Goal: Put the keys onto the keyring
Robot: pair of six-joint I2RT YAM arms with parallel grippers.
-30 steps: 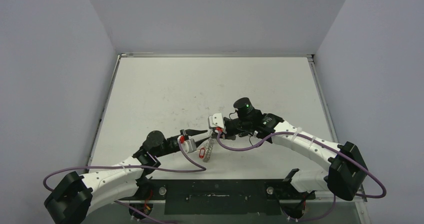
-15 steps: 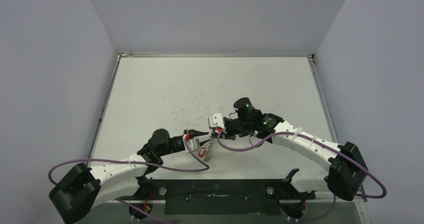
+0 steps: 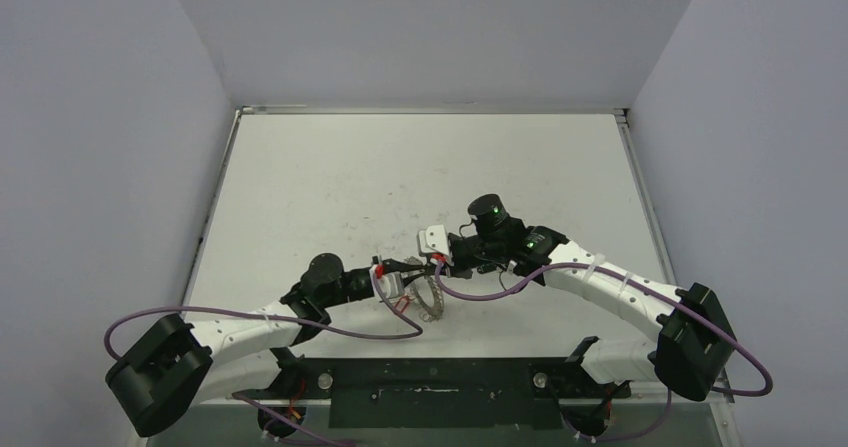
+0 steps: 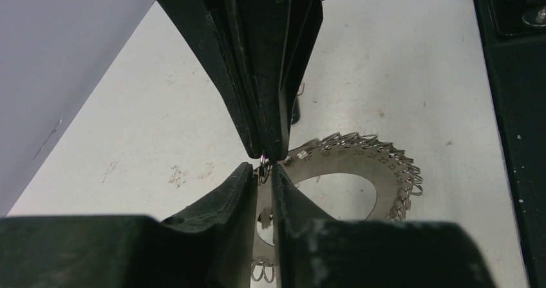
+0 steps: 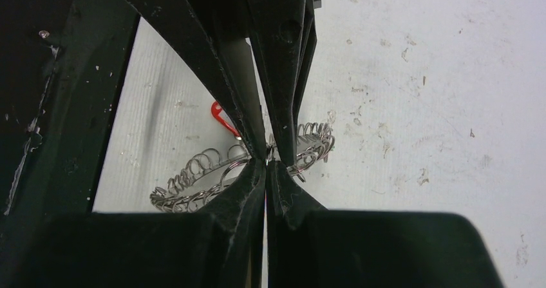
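Grey metal with a frilly edge, the keyring (image 3: 433, 302) sits tilted at lower centre of the top view, a red tag (image 5: 221, 117) beside it. Just above, 2 hands meet tip to tip at its rim. On the left hand (image 4: 262, 169) the fingers stand a narrow slit apart; I cannot tell whether they grip anything. On the right hand (image 5: 266, 167) they press together on the keyring's coiled edge. Beyond lies the scuffed white tabletop (image 3: 400, 167).
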